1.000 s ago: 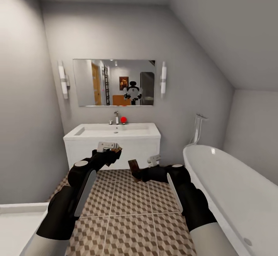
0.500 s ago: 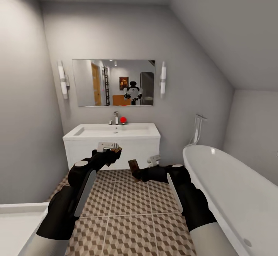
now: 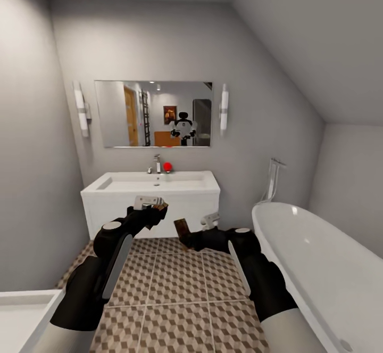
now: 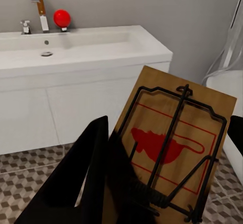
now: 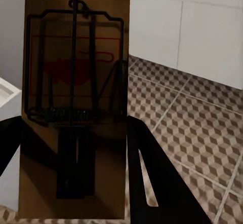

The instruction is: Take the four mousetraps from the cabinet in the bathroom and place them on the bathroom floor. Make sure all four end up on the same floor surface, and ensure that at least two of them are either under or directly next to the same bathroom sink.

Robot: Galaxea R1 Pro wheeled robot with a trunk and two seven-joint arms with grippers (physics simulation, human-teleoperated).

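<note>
I have a mousetrap [image 4: 172, 150] pinched in my left gripper [image 3: 155, 210] and a second mousetrap [image 3: 182, 229] pinched in my right gripper [image 3: 187, 238], both held above the bathroom floor [image 3: 175, 284] in front of the white sink vanity [image 3: 151, 198].

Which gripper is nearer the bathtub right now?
Right. The right gripper, holding a mousetrap, is closer to the bathtub; the left gripper, with its own mousetrap, is farther, before the sink unit.

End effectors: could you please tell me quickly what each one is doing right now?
Left end effector: shut on a mousetrap.
Right end effector: shut on another mousetrap.
</note>
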